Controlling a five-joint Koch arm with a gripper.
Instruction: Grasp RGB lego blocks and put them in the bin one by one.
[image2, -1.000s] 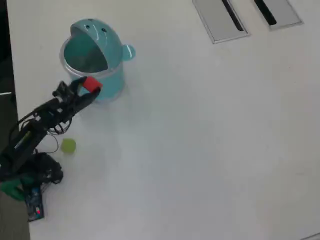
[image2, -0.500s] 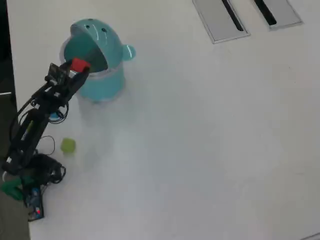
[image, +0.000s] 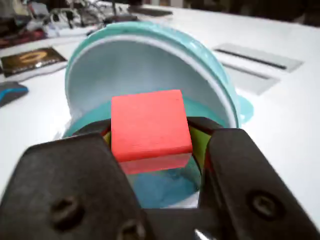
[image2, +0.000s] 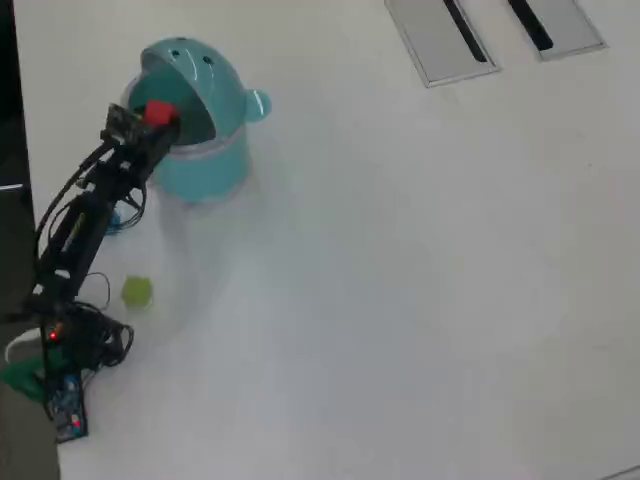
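One red block (image: 150, 127) is pinched between the two black jaws of the gripper (image: 152, 145), jaws pressing its left and right faces in the wrist view. Block sits above the open mouth of the teal bin (image: 150, 55), in front of the domed hood; teal floor of the bin shows below the block. In the overhead view the red block (image2: 158, 113) and gripper (image2: 150, 120) are over the left part of the bin's (image2: 205, 170) opening, arm reaching up from the lower left. Yellow-green block (image2: 137, 291) lies on the white table (image2: 400, 280), well apart from the bin, near the arm's base on the left. Blue block: can't tell, not clearly visible. Two grey slotted panels (image2: 440, 38) sit at the far right top of the table.
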